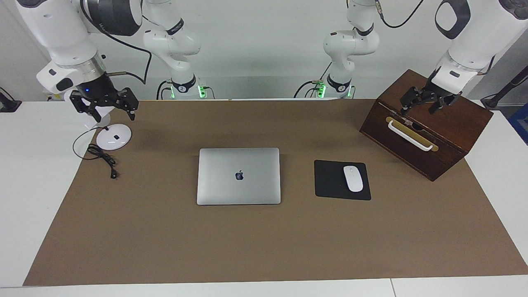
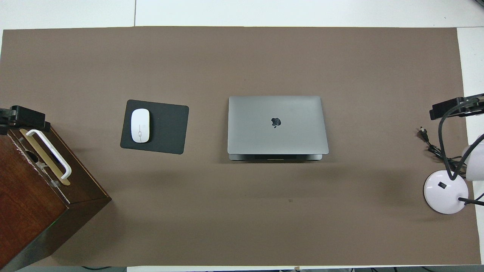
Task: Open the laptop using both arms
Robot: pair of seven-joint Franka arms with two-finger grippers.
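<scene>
The laptop [image 1: 238, 176] lies slightly open in the middle of the brown mat, its lid with the apple logo facing up; it also shows in the overhead view [image 2: 277, 124]. My left gripper [image 1: 424, 103] hangs open and empty over the wooden box at the left arm's end; in the overhead view [image 2: 22, 117] only its black tip shows. My right gripper [image 1: 104, 106] hangs open and empty over the desk lamp's base at the right arm's end, and its tip shows in the overhead view [image 2: 457, 107]. Both grippers are well apart from the laptop.
A black mouse pad [image 1: 330, 181] with a white mouse [image 1: 353, 178] lies beside the laptop toward the left arm's end. A dark wooden box [image 1: 449, 136] with a white handle stands there too. A white lamp base [image 1: 114, 136] and black cable [image 1: 101, 159] sit at the right arm's end.
</scene>
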